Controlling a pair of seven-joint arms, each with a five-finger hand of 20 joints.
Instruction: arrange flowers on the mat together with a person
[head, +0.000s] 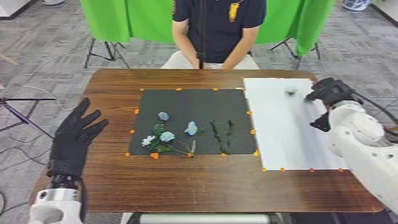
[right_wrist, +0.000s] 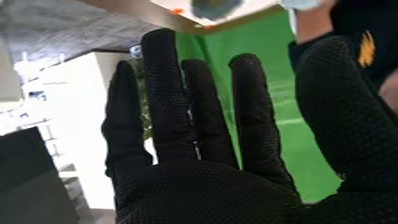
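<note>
In the head view, the left hand (head: 75, 132) is at 9 o'clock of the dark mat (head: 179, 102), fingers straight and slightly apart, holding nothing. On the mat, a blue flower (head: 163, 116) lies between 9 and 10 o'clock, two white flowers (head: 147, 140) between 7 and 8, and a pale blue flower (head: 191, 128) just below the centre, towards 6. Bare green stems (head: 221, 140) lie at about 4 o'clock. To their right, on the white sheet (head: 277, 132), a pale flower head (head: 291, 91) sits at 12 o'clock, just beside the right hand (head: 332, 91) at 1 o'clock. That hand's fingers are straight and somewhat apart, the thumb well out, gripping nothing.

The arrangement seems partly done: the mat's 7-to-10 o'clock side is grouped, while the stems look unfinished without blooms. The flower head on the sheet probably has to be brought over to the mat.
</note>
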